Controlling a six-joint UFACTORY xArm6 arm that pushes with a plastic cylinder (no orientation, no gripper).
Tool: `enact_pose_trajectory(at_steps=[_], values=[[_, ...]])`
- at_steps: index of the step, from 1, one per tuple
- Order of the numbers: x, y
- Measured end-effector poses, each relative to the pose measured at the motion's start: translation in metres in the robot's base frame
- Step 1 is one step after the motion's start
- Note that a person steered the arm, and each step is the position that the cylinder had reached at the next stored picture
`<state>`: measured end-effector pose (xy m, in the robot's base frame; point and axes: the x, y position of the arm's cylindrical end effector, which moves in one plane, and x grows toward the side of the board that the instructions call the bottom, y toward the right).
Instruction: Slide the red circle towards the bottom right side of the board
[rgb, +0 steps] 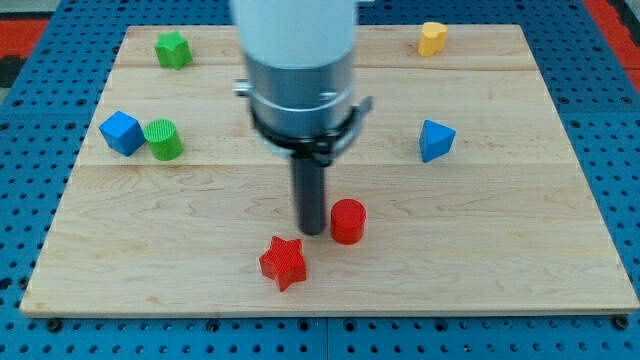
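Note:
The red circle (348, 221) is a short red cylinder standing near the middle of the wooden board (520, 250), slightly toward the view's bottom. My tip (311, 230) is right beside it on its left, touching or nearly touching its side. A red star (283, 263) lies just below and to the left of my tip. The arm's white and grey body hangs over the board's upper middle and hides the surface behind it.
A blue triangle-like block (435, 140) sits at the right. A yellow block (432, 38) is at the top right. A green star (173, 49) is at the top left. A blue cube (121, 132) and a green cylinder (163, 139) sit together at the left.

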<state>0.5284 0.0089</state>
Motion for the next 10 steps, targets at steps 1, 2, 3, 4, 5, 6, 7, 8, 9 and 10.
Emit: enact_pose_trajectory(at_steps=[1, 2, 3, 4, 5, 6, 7, 8, 9, 10], values=[[0.003, 0.094], [-0.021, 0.082], [-0.014, 0.136], [0.024, 0.136], [0.019, 0.135], [0.004, 0.125], [-0.008, 0.128], [-0.006, 0.138], [-0.030, 0.108], [-0.069, 0.095]])
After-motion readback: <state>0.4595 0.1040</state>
